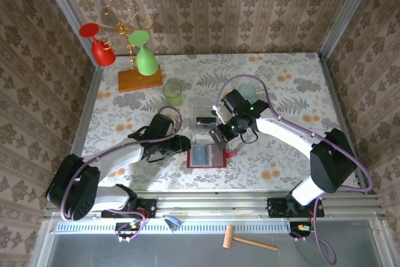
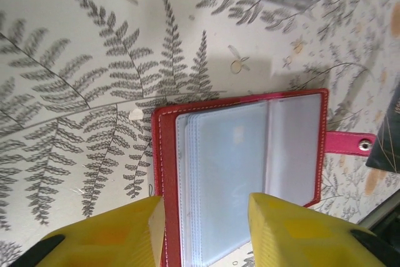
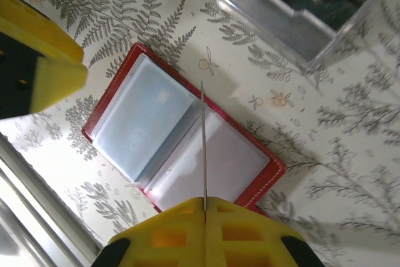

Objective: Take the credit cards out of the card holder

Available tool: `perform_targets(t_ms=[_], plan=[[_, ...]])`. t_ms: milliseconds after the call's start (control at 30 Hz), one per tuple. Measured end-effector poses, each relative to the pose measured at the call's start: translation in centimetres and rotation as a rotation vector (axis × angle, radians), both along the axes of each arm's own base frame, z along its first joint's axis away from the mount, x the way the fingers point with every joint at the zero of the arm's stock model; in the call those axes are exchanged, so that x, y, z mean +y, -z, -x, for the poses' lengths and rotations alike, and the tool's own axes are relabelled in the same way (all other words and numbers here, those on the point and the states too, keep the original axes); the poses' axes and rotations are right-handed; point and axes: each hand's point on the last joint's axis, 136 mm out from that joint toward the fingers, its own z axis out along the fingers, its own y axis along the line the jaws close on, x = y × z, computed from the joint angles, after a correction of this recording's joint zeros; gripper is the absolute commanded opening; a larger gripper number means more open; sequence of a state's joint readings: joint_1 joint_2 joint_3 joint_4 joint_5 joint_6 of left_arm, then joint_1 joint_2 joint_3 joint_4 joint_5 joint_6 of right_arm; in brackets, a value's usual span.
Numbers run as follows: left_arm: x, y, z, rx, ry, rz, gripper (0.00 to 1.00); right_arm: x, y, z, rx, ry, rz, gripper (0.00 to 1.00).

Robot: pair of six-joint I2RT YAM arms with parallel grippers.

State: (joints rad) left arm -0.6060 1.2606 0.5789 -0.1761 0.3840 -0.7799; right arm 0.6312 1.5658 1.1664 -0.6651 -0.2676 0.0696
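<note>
Right gripper (image 3: 205,203) clenches a card (image 3: 202,142) seen edge-on; left gripper (image 2: 206,203) is spread over the open wallet (image 2: 161,154), near edge cropped.

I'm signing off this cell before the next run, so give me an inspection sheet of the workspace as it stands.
Surface: fern-print tablecloth, flat, no spills seen.
Job's things: red card holder lies open; pocketed card inside it; raised card held edge-on over it.
Clutter: clear plastic box, green cup, pale cup, wine-glass rack with red glass and green glass; wooden mallet off the cloth, near the arm bases.
Grippers: left gripper open, fingers astride the holder's edge; right gripper shut on the raised card.
Cables: purple cable along each arm.
Surroundings: patterned wallpaper, aluminium front rail.
</note>
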Motion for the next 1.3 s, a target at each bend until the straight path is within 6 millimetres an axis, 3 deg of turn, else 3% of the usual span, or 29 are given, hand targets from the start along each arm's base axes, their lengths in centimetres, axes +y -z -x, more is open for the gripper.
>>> perform_targets(t_ms=[400,567,833,1300], plan=[[5.0,-6.6,-2.4,-0.252,-0.083,0.130,0.46,0.2,-1.4,-0.6,-0.158,-0.383,0.098,0.00],[6.5,-6.9,-2.4,-0.252,-0.091,0.144,0.53,0.8,-1.4,-1.6,-0.174,-0.488,0.136,0.00],[8.6,-8.1,-3.3,-0.247,-0.148,0.232,0.53,1.3,-0.6,-3.9,-0.178,-0.608,0.218,0.00],[8.7,-10.5,-2.6,-0.367,-0.104,0.249,0.56,3.1,-0.7,-8.9,-0.202,-0.720,0.277,0.00]])
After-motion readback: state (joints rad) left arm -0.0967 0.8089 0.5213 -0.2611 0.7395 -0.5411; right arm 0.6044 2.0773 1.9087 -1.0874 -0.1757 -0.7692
